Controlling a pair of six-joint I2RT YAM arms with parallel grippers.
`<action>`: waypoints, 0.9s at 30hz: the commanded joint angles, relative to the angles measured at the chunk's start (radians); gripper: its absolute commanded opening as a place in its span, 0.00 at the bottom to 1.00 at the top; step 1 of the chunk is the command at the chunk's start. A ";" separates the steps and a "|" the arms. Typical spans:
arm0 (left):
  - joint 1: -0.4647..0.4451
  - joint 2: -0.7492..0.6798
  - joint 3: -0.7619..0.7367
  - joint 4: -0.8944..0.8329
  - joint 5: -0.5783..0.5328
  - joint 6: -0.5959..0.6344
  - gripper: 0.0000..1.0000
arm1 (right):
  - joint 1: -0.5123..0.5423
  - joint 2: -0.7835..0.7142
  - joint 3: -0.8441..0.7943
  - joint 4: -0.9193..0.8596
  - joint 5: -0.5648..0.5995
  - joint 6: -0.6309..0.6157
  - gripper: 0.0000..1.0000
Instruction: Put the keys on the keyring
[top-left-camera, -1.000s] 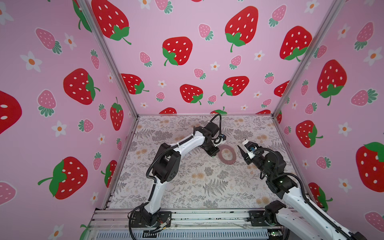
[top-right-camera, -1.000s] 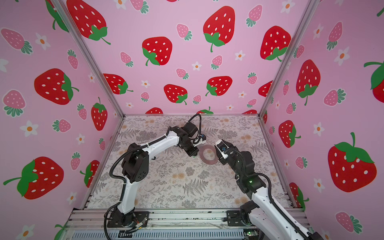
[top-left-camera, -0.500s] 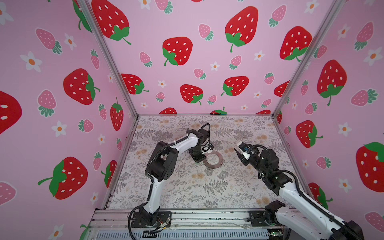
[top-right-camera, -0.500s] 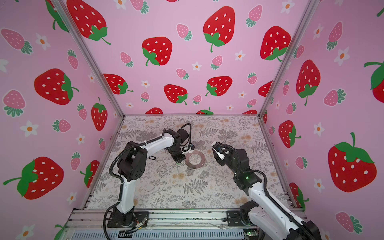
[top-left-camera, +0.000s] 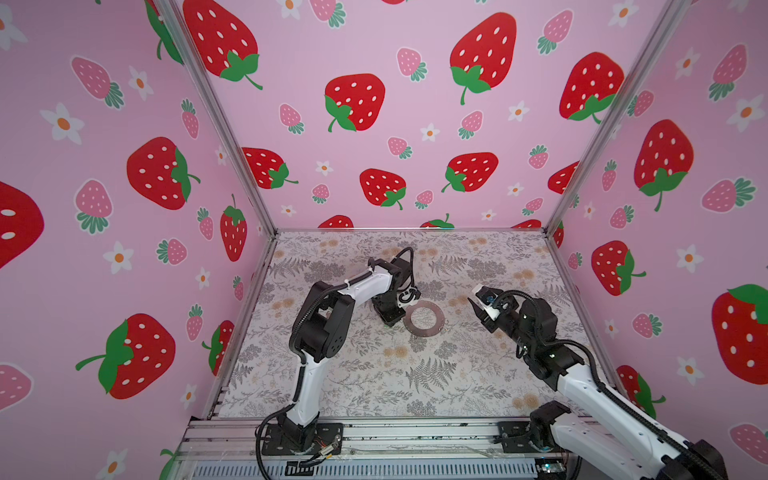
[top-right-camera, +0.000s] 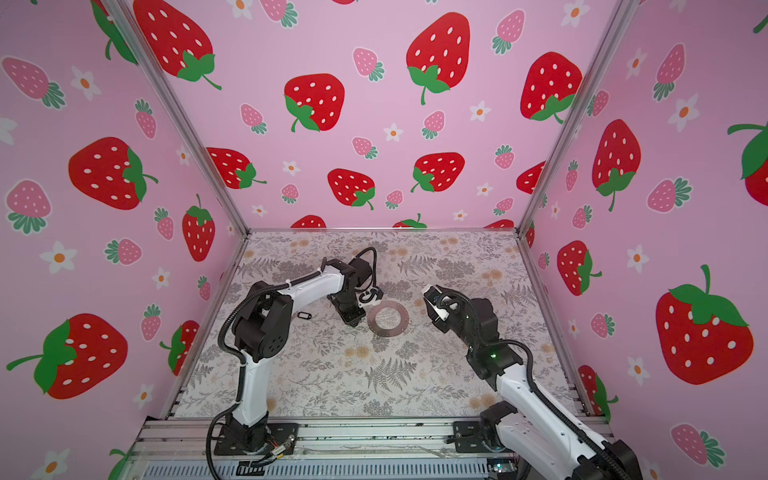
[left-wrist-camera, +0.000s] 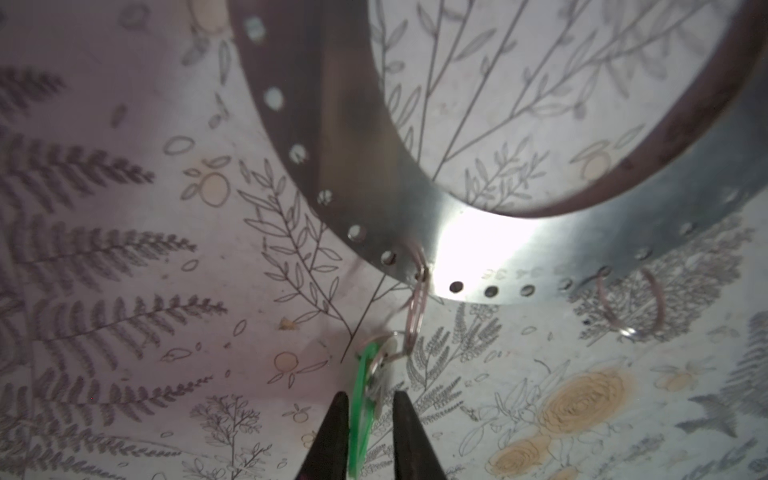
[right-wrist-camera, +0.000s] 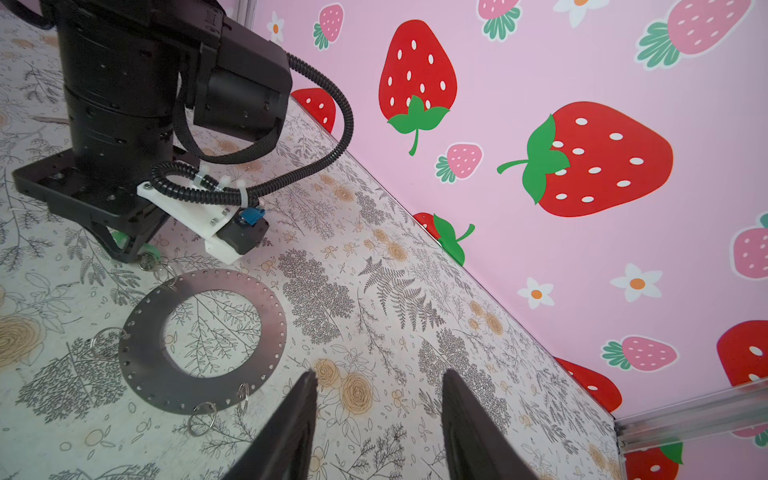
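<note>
One key looks linked: green key (left-wrist-camera: 360, 411) on wire loop (left-wrist-camera: 417, 307) of keyring (top-left-camera: 408, 319), mid-frame in both top views | left gripper (left-wrist-camera: 370, 397) narrow around it, grip unclear | right gripper (right-wrist-camera: 379, 374) wide, empty | next I back off, then pinch black key (top-right-camera: 304, 316), centre-left

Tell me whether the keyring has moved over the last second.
Yes. In both top views the keyring has slid left across the mat, away from the right corner post and slightly toward the front rail.
</note>
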 joint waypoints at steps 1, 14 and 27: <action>0.017 -0.059 -0.024 0.013 0.024 -0.010 0.27 | -0.005 -0.006 -0.011 0.010 -0.008 0.004 0.51; 0.081 -0.629 -0.403 0.517 0.193 -0.144 0.53 | -0.004 0.149 0.014 0.004 -0.163 0.138 0.40; 0.091 -0.764 -0.618 0.833 0.267 -0.443 0.99 | 0.222 0.420 0.061 -0.055 -0.055 -0.008 0.29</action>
